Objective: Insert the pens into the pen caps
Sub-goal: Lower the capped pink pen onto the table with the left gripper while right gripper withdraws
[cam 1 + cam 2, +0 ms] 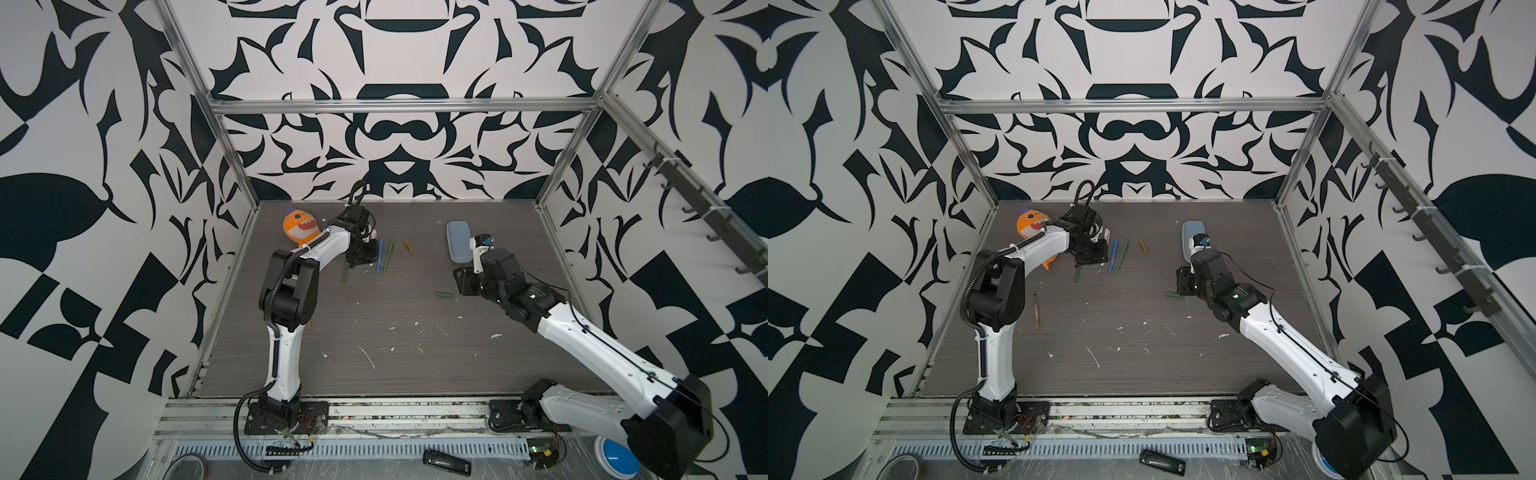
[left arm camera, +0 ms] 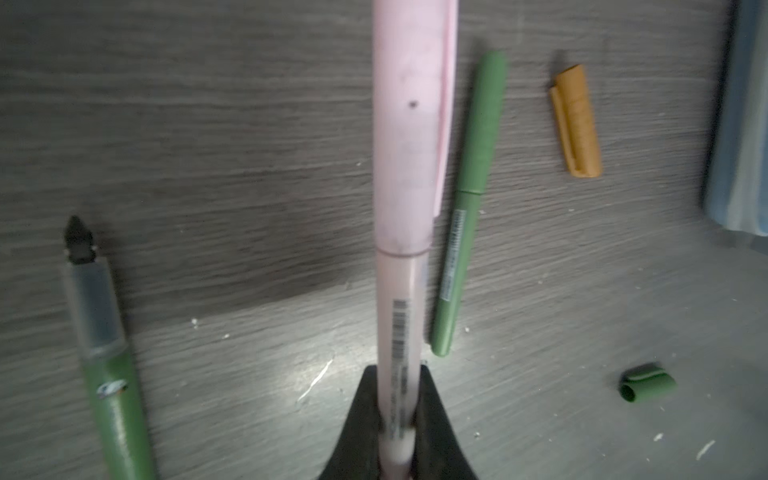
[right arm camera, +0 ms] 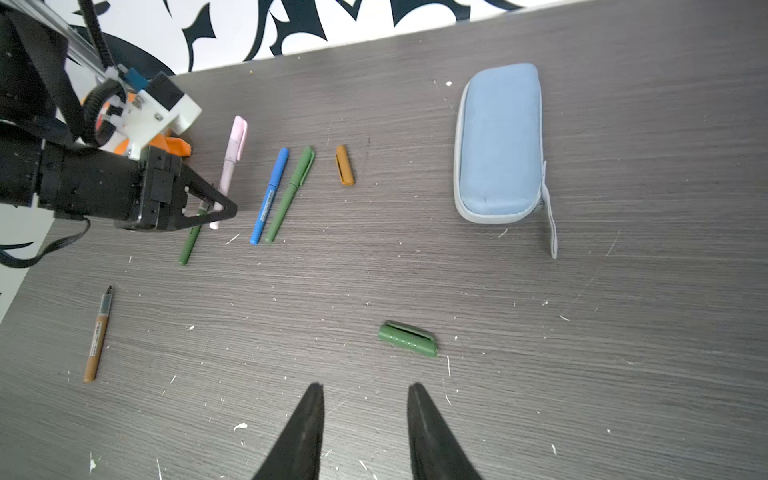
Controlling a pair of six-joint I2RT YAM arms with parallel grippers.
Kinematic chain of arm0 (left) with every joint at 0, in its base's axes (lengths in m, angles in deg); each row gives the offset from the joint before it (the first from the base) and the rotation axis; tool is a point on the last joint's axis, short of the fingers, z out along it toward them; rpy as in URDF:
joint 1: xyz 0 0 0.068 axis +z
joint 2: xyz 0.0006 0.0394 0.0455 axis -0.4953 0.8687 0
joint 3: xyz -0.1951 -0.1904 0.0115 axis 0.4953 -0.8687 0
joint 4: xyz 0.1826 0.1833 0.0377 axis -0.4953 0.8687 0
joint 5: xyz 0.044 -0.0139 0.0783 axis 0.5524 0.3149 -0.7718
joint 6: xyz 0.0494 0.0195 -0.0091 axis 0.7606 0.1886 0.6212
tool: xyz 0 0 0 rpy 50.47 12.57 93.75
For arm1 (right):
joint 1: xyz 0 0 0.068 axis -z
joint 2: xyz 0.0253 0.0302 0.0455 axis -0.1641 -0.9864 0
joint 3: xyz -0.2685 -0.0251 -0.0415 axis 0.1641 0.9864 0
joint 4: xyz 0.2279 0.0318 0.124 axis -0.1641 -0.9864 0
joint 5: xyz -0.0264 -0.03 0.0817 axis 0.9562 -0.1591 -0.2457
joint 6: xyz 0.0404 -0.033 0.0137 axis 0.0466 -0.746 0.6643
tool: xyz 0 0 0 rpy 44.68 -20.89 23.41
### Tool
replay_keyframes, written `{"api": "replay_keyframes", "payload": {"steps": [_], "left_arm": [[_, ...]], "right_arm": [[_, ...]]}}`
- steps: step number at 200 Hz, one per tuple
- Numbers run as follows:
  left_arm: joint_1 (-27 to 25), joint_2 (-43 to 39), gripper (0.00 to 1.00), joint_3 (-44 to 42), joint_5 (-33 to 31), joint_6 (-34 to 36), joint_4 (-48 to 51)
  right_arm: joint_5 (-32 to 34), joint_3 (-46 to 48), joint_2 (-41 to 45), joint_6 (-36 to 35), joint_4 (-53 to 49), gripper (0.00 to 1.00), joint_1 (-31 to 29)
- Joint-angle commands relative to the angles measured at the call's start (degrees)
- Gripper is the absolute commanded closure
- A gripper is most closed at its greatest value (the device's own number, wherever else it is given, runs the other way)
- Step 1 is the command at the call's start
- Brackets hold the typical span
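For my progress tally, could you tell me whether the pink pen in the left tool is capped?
Capped: on the pink pen in the left tool, the pink cap sits down to a seam; no dark tip shows.

I see left arm and right arm alike: white shell links, black joint housings, black base plates. Black corrugated cable loops by left base; thin black wire runs along right link. Right gripper fingers black, tapered to points.
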Motion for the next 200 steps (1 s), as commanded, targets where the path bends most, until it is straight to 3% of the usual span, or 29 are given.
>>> {"api": "replay_keyframes", "payload": {"steps": [1, 59, 200], "left_arm": [[0.5, 1.7, 1.00, 2.6, -1.1, 1.1, 4.7], [0.6, 8.7, 0.98, 7.9, -0.9, 3.1, 8.7], [0.5, 10.3, 0.77, 14.3, -0.6, 4.2, 15.1]], "right_arm": [[-4.9, -0.3, 0.0, -0.9, 3.2, 0.63, 0.2], [-6.1, 2.4, 4.5, -1.2, 2.5, 0.63, 0.4], [-4.1, -1.1, 12.9, -3.5, -7.5, 0.63, 0.5]]}}
